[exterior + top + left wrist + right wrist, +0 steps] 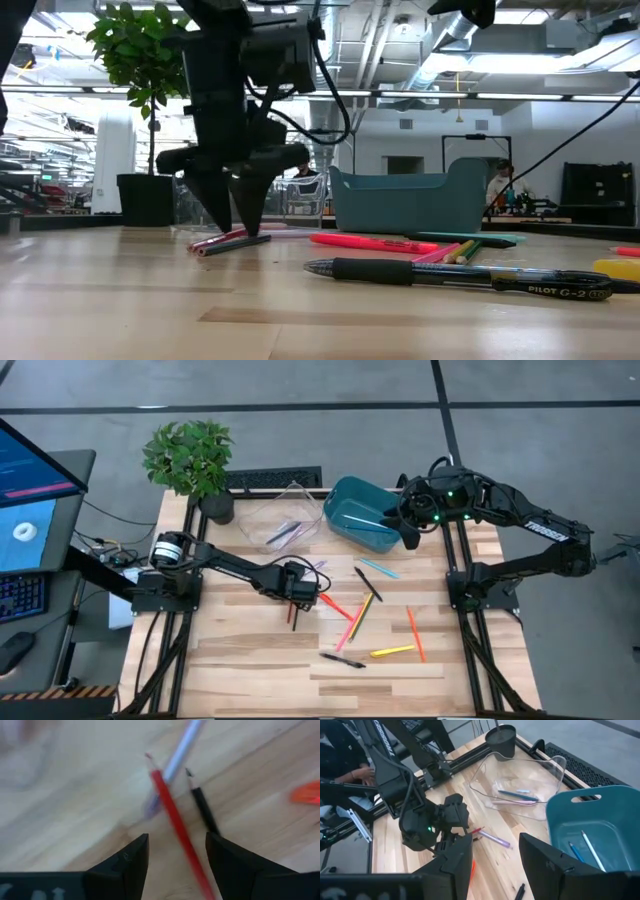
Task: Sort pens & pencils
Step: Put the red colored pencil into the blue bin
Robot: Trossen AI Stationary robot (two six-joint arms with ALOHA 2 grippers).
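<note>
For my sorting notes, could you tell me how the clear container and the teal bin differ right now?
The clear container is see-through with thin, wavy walls; the teal bin is opaque, with a handle slot in its rim. The clear container stands beside the potted plant; the teal bin lies under the open right gripper. Both sit at the table's far edge and already hold a few pens or pencils.

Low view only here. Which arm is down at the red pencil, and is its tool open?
Observer: That's the left tool. It's open, with a finger on either side of the red pencil.
Operator: Anything lying next to that pencil?
Observer: A black pencil, close by one finger.
Operator: Where's the right arm?
Observer: The right tool is up above the teal bin, mostly out of view.
</note>
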